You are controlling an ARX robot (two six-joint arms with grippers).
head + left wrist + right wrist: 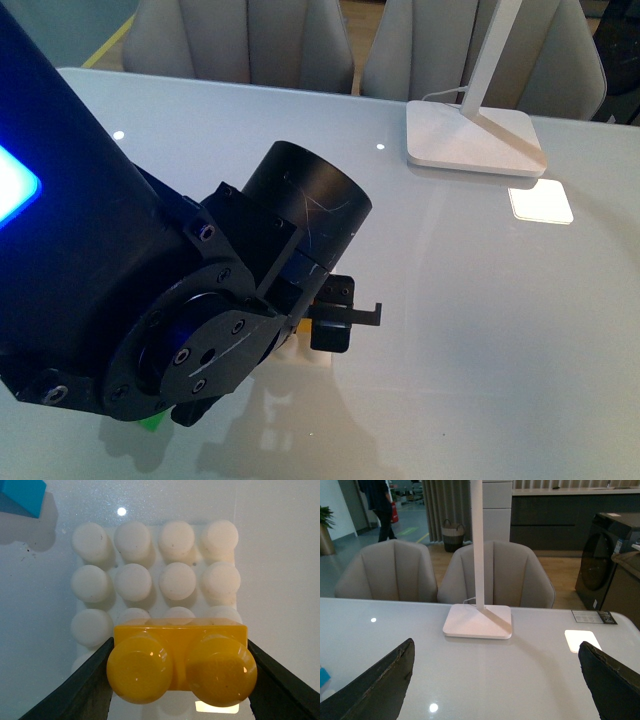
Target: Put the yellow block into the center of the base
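In the left wrist view my left gripper (180, 682) is shut on the yellow block (180, 662), with a black finger (75, 695) pressed on each end and the two studs facing the camera. The block hangs over the near rows of the white studded base (135, 582), which lies flat on the table; whether they touch cannot be told. In the front view my left arm (150, 300) hides the block and nearly all of the base. My right gripper (495, 690) is open and empty above the bare table, away from the base.
A blue brick (20, 497) lies just beyond one far corner of the base. A bit of green brick (150, 422) shows under my left arm. A white lamp foot (475, 140) stands at the back right, with a bright patch (540, 203) beside it. Chairs (495, 575) stand behind the table.
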